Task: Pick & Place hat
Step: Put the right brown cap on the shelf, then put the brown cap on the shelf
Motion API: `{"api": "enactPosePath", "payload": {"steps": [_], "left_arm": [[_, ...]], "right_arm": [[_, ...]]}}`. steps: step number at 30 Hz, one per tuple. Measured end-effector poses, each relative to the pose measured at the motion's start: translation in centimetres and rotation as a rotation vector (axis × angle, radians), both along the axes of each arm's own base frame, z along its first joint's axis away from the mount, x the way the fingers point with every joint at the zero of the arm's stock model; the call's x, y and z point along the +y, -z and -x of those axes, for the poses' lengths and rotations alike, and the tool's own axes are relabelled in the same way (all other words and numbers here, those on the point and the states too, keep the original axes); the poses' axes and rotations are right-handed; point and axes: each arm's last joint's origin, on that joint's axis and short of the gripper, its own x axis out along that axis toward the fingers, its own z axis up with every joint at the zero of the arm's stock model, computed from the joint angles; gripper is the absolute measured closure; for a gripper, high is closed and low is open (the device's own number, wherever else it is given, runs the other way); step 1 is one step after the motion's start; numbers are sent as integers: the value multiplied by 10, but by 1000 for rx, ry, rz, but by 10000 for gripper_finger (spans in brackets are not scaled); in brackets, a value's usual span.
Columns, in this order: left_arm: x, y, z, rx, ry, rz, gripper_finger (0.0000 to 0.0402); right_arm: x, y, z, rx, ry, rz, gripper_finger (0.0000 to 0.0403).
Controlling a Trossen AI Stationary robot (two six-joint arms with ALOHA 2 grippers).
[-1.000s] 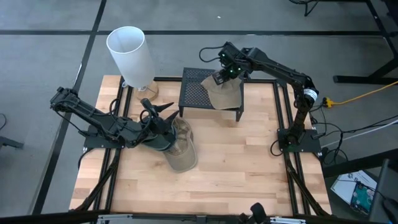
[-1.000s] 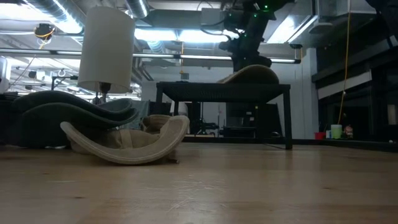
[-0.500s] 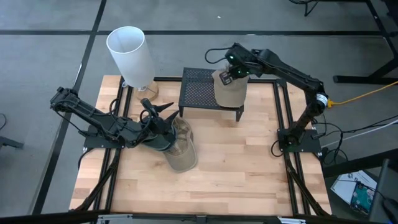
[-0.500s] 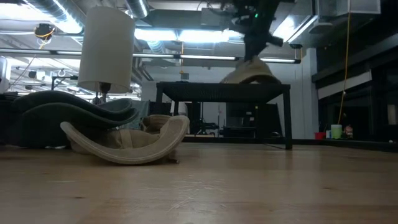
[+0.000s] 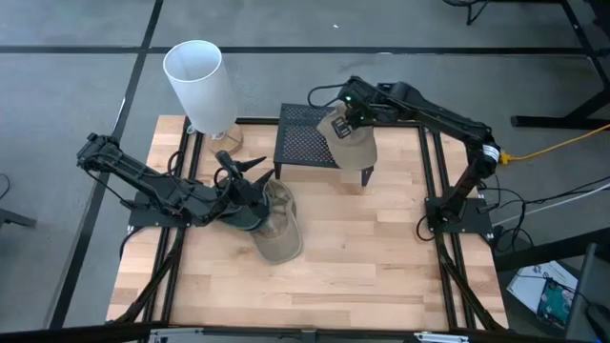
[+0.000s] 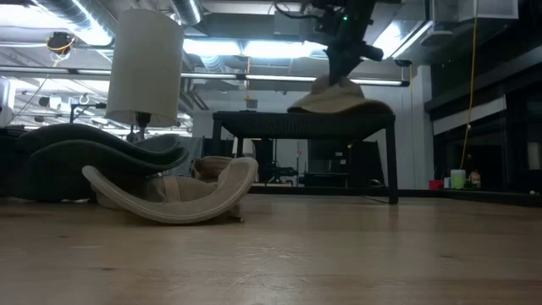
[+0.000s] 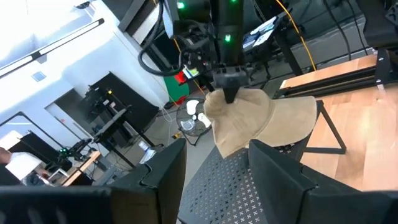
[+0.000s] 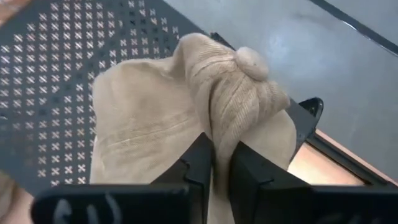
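Above the wooden table [image 5: 372,248], the left gripper [image 5: 250,171] hovers with fingers spread beside a tan hat [image 5: 276,224] lying near centre. Farther back, the right gripper [image 5: 345,122] pinches a second tan hat [image 5: 353,143] over the perforated black stand [image 5: 303,143]. A white lampshade [image 5: 202,84] stands far left; lit ceiling beyond.

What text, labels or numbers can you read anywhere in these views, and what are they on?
None can be read.
The tan hat pinched in the right claw shows no logo or tag.
The black mesh stand and the white lampshade are plain.
Pale marks on the right claw's housing in its wrist view are too blurred to read.
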Motion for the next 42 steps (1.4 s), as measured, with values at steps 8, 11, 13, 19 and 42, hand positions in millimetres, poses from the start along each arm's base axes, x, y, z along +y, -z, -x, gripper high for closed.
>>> {"api": "enactPosePath", "payload": {"steps": [8, 11, 13, 19, 42], "left_arm": [[0, 0, 0, 0, 0, 0, 233], [0, 0, 0, 0, 0, 0, 233], [0, 0, 0, 0, 0, 0, 233], [0, 0, 0, -1, 0, 1, 233], [-6, 0, -1, -21, 118, 37, 233]], "right_arm": [[-1, 8, -3, 55, -6, -23, 374], [0, 6, -1, 50, -8, -20, 360], [0, 5, 0, 50, -12, -18, 341], [0, 4, 1, 74, -56, -6, 265], [99, -46, 21, -105, -279, 92, 164]]}}
